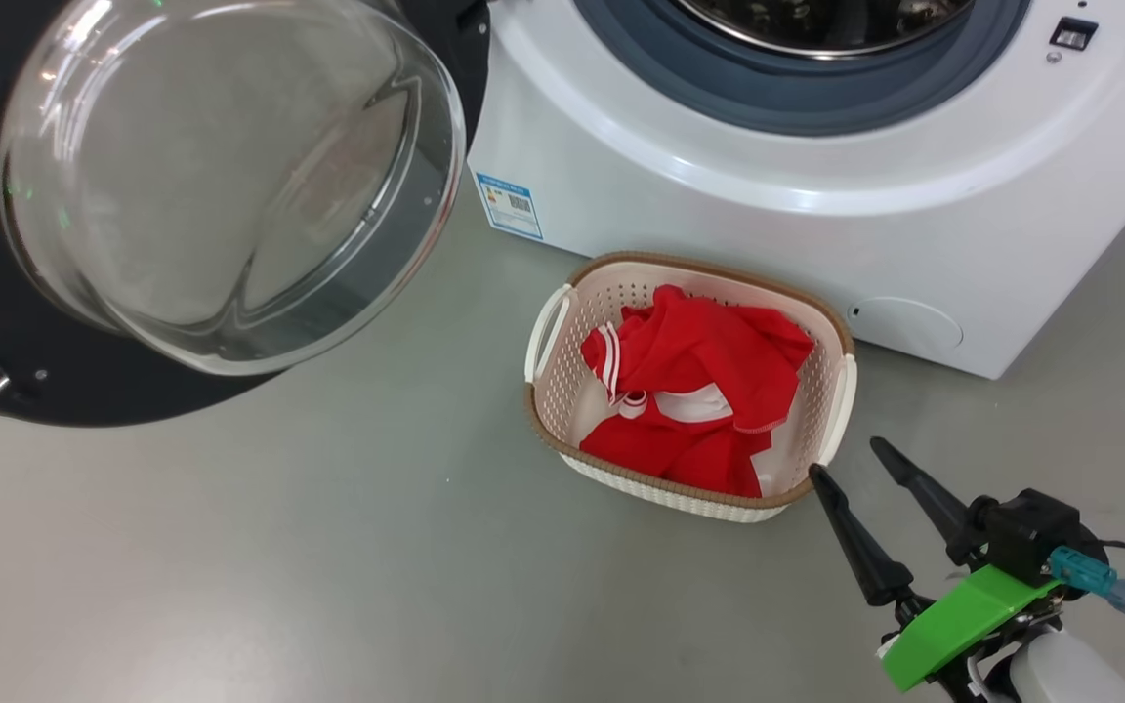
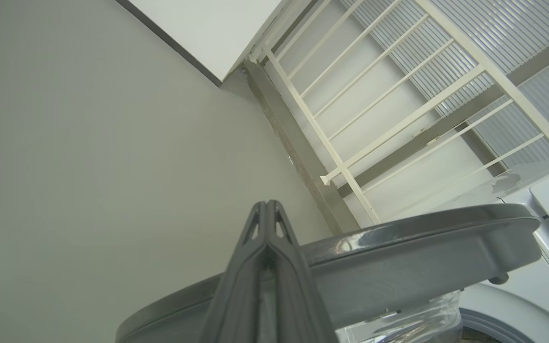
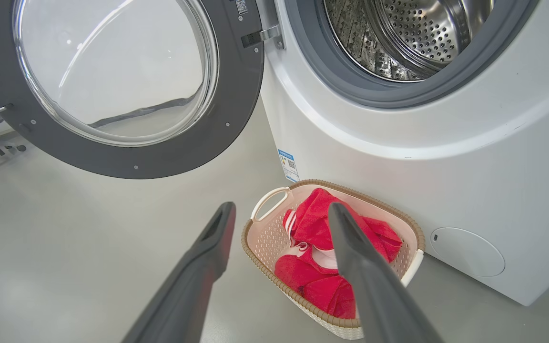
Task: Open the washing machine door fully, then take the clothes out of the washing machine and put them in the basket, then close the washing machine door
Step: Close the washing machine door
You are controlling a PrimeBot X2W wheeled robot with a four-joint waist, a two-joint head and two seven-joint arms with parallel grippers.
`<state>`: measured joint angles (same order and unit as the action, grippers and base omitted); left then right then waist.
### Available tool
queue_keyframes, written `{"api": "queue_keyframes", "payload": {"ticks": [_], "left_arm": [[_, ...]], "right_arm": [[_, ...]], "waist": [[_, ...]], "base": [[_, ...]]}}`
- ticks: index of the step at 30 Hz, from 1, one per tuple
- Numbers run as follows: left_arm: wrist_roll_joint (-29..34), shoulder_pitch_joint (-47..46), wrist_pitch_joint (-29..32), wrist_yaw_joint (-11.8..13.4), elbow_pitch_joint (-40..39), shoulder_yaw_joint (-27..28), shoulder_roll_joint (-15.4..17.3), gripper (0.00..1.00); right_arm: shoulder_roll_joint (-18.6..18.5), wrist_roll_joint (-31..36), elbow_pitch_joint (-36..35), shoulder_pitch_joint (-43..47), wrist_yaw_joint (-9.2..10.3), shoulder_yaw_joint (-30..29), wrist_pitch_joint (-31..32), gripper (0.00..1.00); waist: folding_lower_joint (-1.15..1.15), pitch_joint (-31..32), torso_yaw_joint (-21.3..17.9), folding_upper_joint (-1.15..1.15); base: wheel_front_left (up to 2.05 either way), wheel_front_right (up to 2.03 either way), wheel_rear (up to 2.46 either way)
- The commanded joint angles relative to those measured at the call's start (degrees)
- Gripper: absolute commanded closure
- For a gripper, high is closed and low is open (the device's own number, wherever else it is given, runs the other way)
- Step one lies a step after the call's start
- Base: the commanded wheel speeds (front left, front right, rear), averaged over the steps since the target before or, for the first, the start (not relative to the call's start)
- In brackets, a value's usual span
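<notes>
Gaping washing machine door (image 1: 221, 176) near basket (image 1: 699, 266)

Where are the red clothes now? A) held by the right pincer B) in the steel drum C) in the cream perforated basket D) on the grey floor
C: the bright red striped fabric garments lie inside the cream-white perforated plastic basket; the right pincer stands open and empty near it.
</notes>
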<state>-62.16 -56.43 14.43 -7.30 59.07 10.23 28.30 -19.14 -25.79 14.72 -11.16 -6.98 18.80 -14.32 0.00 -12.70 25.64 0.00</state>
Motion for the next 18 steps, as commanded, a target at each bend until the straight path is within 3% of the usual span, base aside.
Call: {"api": "queue_keyframes", "payload": {"ticks": [1, 18], "left_arm": [[-0.6, -1.5, 0.4, -0.2, -1.1, 0.6, 4.4, 1.0], [-4.5, -2.1, 10.2, -0.2, -0.4, -3.3, 2.7, 1.0]], "right_arm": [[-0.6, 0.3, -1.4, -1.0, -0.51, 1.2, -0.7, 0.0], [-2.2, 0.6, -1.5, -3.0, -0.51, 1.2, -0.7, 0.0]], "waist": [[0.0, -0.9, -0.3, 0.0], [0.0, -3.0, -0.1, 0.0]], "base": [[0.0, 0.0, 0.0], [0.0, 0.0, 0.0]]}}
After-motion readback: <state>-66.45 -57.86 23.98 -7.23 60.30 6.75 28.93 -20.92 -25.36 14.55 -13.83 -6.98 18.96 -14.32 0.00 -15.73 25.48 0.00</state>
